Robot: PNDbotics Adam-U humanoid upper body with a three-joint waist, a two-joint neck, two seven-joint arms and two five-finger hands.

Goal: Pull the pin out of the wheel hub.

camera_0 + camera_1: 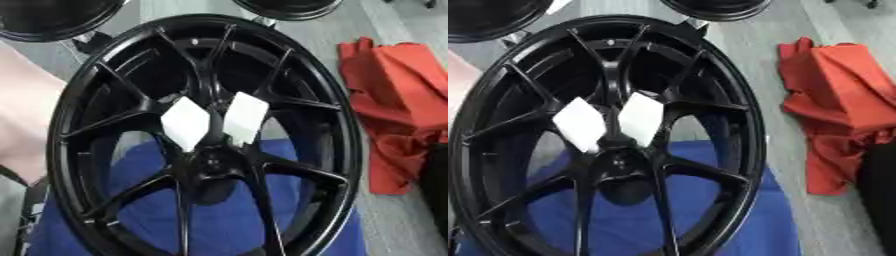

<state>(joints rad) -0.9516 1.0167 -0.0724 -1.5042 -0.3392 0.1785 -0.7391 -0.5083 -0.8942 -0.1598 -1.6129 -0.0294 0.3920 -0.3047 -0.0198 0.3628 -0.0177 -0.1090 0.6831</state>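
So no robot hand can be seen in either eye view, which means the state of the fingers can't be told at all. Most of the picture is taken up by a black wheel hub [206,135], seen face-on with thin forked spokes running out to the rim. Two white cube-shaped blocks [185,123] and [246,117] are stuck side by side on the spokes just above the hub's centre [210,162]. A pin can't really be made out; only dark shapes are visible around the centre bore. A blue cloth [737,220] is spread under the lower half of the wheel and shows through the gaps between spokes. A crumpled red cloth [837,100] is lying on the grey floor [785,200] well to the right. Parts of two other black round objects [52,17] and [289,7] are cut off at the top edge.
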